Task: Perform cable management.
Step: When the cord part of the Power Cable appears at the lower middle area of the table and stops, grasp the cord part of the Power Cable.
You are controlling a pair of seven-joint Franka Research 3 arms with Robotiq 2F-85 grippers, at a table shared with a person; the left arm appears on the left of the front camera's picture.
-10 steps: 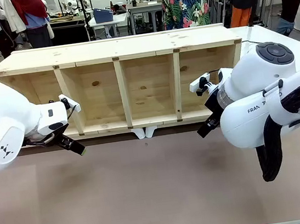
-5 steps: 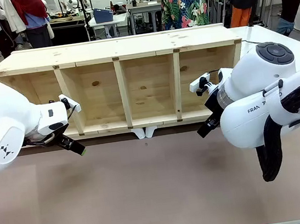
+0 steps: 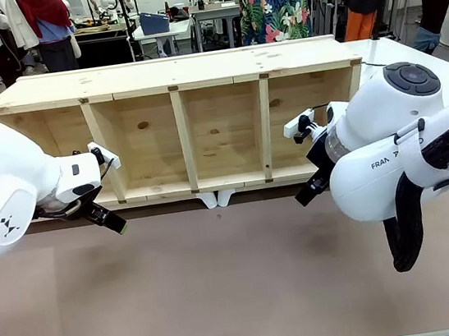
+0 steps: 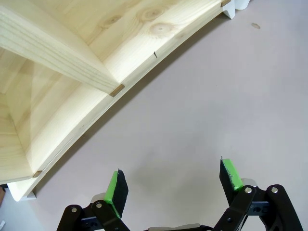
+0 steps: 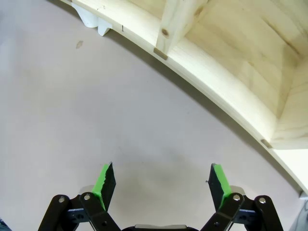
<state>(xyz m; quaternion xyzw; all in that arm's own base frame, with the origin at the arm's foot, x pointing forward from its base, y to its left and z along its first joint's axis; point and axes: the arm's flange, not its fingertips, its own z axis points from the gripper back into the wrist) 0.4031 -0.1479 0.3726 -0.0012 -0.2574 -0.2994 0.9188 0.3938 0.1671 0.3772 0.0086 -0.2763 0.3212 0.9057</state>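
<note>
Tabletop [image 3: 241, 290] comes nearest: a flat, matte surface of grey-brown colour, in front of the wooden shelf [image 3: 181, 124].

The left gripper [image 4: 172, 171] hangs over this surface just in front of the shelf's left end. Its jaws stand wide apart. Nothing is between them and they touch nothing. Its green pads [image 4: 231, 171] are thin flat strips on black metal fingers.

The right gripper [image 5: 161, 168] hangs the same way just in front of the shelf's right end. Its jaws are also spread wide, with nothing held and no contact with the shelf.

The shelf is a long, low box of pale pine, open toward the robot. It has visible knots and grain, and square dowel ends show in its front edge. Three upright boards divide it into four compartments. Two small white rounded feet [image 3: 216, 198] show under the middle of its front edge.

A short piece of the thin black cable [image 3: 372, 62] lies on the white surface just beside the shelf's far right corner. Its plug I cannot make out.

Behind the shelf, well apart from it, several people [image 3: 273, 0] stand among other tables.
</note>
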